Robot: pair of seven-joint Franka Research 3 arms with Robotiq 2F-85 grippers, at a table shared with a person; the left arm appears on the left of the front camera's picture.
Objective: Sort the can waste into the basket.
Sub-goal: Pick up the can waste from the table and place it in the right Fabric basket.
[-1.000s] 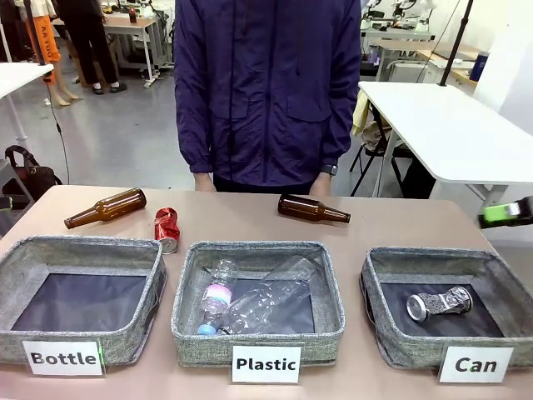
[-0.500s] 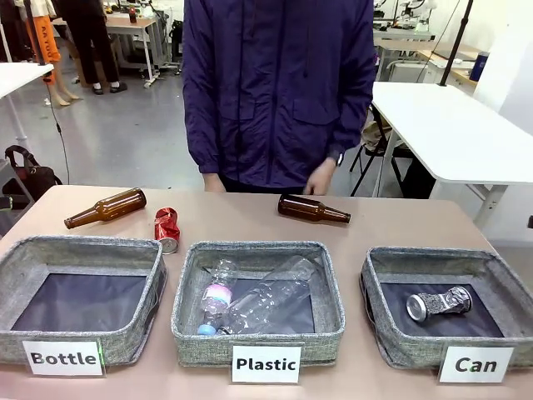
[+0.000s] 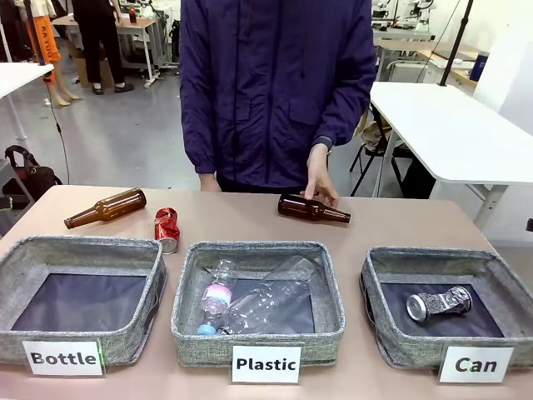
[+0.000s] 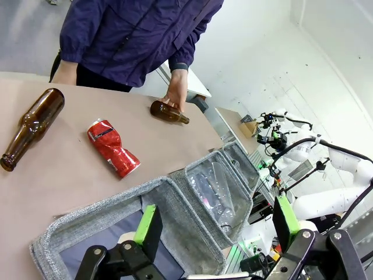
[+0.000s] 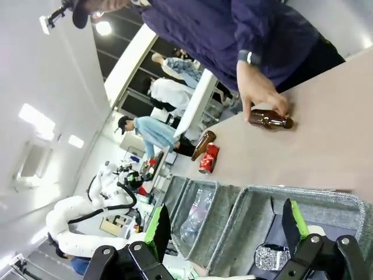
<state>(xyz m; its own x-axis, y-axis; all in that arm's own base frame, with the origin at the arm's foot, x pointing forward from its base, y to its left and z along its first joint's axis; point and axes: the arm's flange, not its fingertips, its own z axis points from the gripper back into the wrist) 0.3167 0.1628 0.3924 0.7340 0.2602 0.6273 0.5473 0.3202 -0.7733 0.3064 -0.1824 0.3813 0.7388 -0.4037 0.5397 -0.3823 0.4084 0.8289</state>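
The left gripper [image 4: 217, 224] and right gripper [image 5: 226, 223] are hanging open, the red can [image 3: 166, 229] left of the basket [image 3: 433, 254] probably awaiting grasping.

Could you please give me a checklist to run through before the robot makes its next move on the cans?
1. Silver can inside the Can basket: ok.
2. Red can lying free on the table, nothing on it: ok.
3. Left end effector open and empty: ok.
4. Right end effector open and empty: ok.
5. Person's hand away from the work area: not ok, it is on the far brown bottle.
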